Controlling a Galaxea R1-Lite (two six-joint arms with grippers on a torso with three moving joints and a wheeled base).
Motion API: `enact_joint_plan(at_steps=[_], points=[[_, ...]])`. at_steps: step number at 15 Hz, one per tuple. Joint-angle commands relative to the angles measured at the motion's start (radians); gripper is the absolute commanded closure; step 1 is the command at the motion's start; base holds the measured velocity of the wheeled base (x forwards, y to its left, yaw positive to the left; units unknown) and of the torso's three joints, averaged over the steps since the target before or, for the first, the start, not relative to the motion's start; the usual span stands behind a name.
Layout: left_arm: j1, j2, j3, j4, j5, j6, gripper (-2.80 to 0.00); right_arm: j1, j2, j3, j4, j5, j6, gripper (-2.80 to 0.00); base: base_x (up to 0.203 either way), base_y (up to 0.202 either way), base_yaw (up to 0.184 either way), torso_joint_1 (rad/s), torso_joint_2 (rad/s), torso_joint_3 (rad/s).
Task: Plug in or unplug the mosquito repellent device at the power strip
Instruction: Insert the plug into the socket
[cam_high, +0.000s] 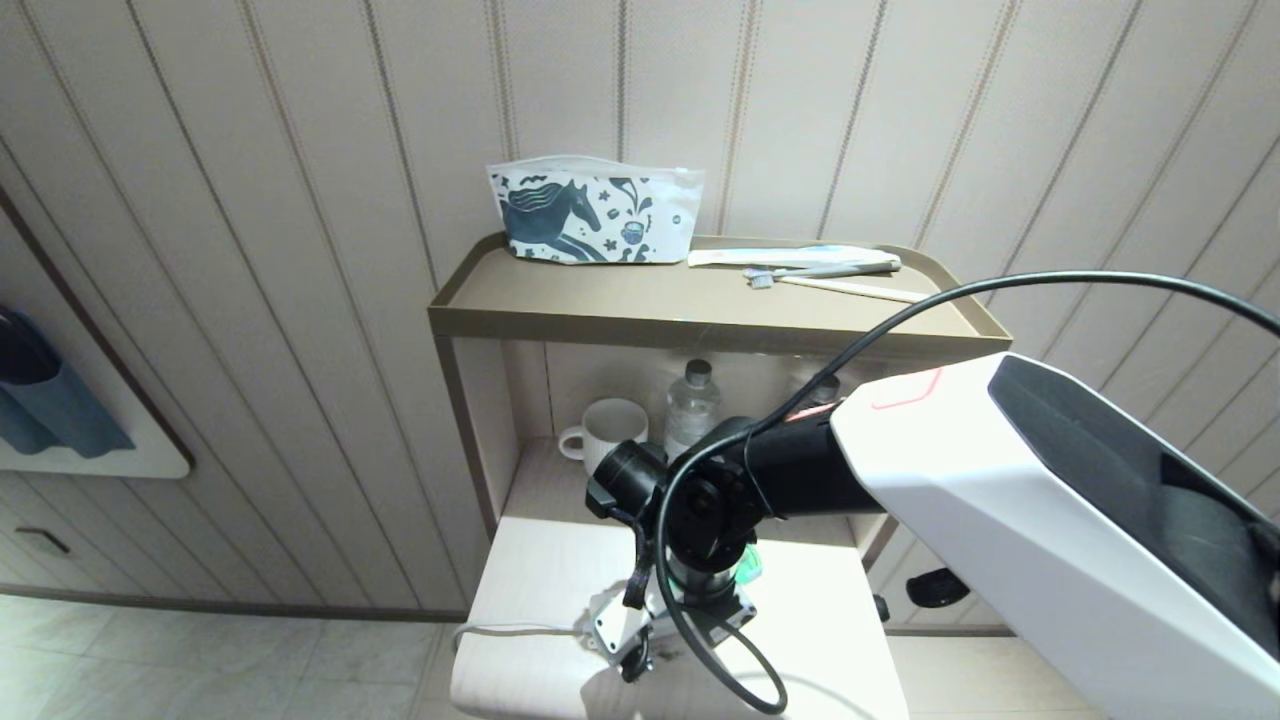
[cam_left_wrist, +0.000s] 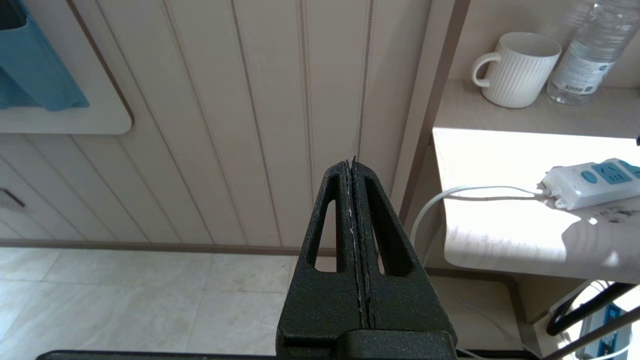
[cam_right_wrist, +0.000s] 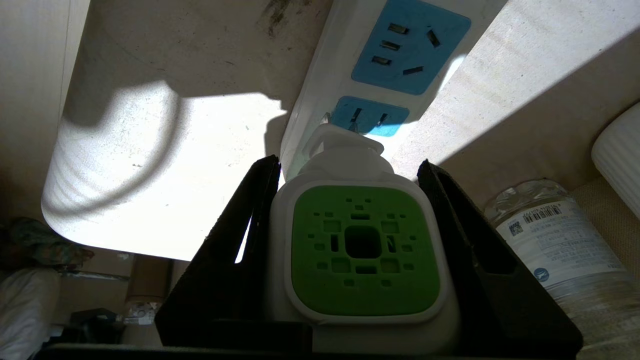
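Observation:
The mosquito repellent device (cam_right_wrist: 362, 250), a white squarish head with a green perforated centre, sits between the fingers of my right gripper (cam_right_wrist: 347, 167), which is shut on its sides. Its plug end points at a light-blue socket panel of the white power strip (cam_right_wrist: 400, 50) and is right against it; I cannot tell whether the prongs are in. In the head view my right wrist covers the grip, and only a green sliver of the device (cam_high: 745, 570) and one end of the power strip (cam_high: 612, 625) show on the white table (cam_high: 540, 580). My left gripper (cam_left_wrist: 351, 161) hangs shut and empty beside the table, apart from the power strip (cam_left_wrist: 590, 182).
A white ribbed mug (cam_high: 610, 430) and a clear water bottle (cam_high: 692, 405) stand on the shelf behind the table. The bottle (cam_right_wrist: 560, 240) is close beside my right fingers. A printed pouch (cam_high: 590, 210) and toothbrushes (cam_high: 820, 268) lie on the top shelf. The strip's cord (cam_high: 510, 630) hangs off the table's left edge.

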Motion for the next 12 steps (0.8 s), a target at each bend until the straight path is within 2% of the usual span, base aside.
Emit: enact_joint_plan(at_steps=[1, 12], points=[[0.000, 0.000, 0.000, 0.000, -0.001, 0.000, 0.00, 0.000, -0.007, -0.003, 0.003, -0.002, -0.008, 0.00, 0.000, 0.000, 0.000, 0.000, 0.00, 0.000], [0.000, 0.000, 0.000, 0.000, -0.001, 0.000, 0.00, -0.008, 0.027, -0.038, 0.002, -0.003, -0.028, 0.00, 0.000, 0.000, 0.000, 0.000, 0.00, 0.000]])
